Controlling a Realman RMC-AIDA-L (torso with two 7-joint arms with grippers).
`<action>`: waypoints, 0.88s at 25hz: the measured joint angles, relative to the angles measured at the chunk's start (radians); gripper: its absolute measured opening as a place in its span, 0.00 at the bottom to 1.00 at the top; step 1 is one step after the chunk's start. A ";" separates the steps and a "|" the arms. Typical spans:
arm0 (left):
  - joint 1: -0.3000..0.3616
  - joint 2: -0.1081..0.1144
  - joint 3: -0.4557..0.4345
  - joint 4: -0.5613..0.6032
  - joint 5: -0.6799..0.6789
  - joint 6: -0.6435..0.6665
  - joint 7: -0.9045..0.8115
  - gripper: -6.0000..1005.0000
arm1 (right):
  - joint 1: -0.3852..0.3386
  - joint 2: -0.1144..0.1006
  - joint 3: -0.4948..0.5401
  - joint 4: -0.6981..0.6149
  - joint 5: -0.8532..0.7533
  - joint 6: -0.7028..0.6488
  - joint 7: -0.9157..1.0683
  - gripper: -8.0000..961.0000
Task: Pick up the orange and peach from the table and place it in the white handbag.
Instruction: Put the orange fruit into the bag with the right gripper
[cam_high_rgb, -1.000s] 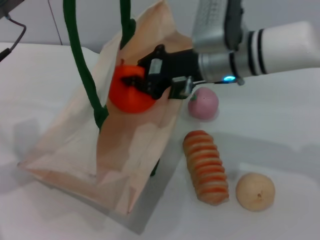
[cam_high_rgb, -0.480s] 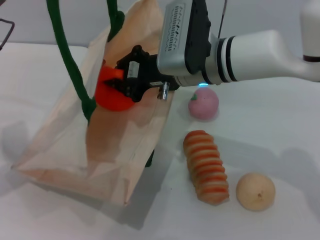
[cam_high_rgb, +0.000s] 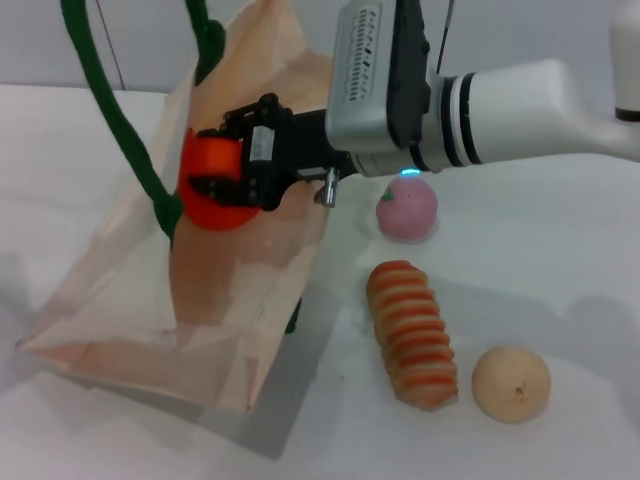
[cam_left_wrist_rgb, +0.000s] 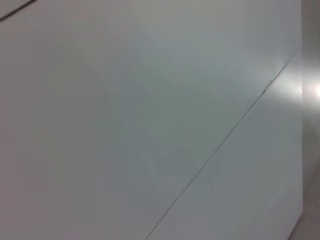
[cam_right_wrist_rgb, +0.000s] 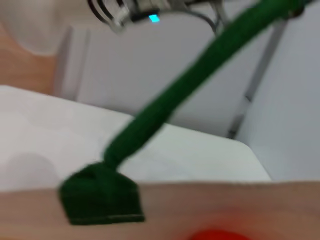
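Note:
In the head view my right gripper (cam_high_rgb: 225, 180) is opening to let go of the orange (cam_high_rgb: 208, 205), a bright orange-red ball, inside the open mouth of the white handbag (cam_high_rgb: 220, 300). The cream bag is held up by its dark green rope handles (cam_high_rgb: 110, 110) at the upper left. The pink peach (cam_high_rgb: 407, 208) lies on the table just right of the bag, under my right forearm. The right wrist view shows the bag's rim (cam_right_wrist_rgb: 210, 205), a green handle (cam_right_wrist_rgb: 190, 85) and a sliver of the orange (cam_right_wrist_rgb: 215, 235). My left gripper is out of view.
An orange-striped bread roll (cam_high_rgb: 410, 333) lies on the white table (cam_high_rgb: 560, 270) below the peach. A pale beige ball (cam_high_rgb: 511, 383) sits to its lower right. The left wrist view shows only a blank grey surface.
My right gripper has carried the orange further left and deeper into the bag's mouth. The bag and its handles have shifted left with it. Peach, roll and beige ball have not moved.

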 joint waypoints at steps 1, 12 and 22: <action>0.005 0.001 0.000 0.000 -0.001 0.000 0.000 0.12 | -0.006 -0.001 -0.001 -0.004 0.000 -0.030 0.000 0.43; 0.021 0.010 -0.015 0.000 -0.012 0.003 0.000 0.12 | -0.097 -0.007 -0.001 -0.147 0.001 -0.257 0.051 0.78; 0.029 0.012 -0.016 0.000 -0.014 0.003 0.000 0.12 | -0.165 -0.010 -0.001 -0.259 0.005 -0.238 0.138 0.93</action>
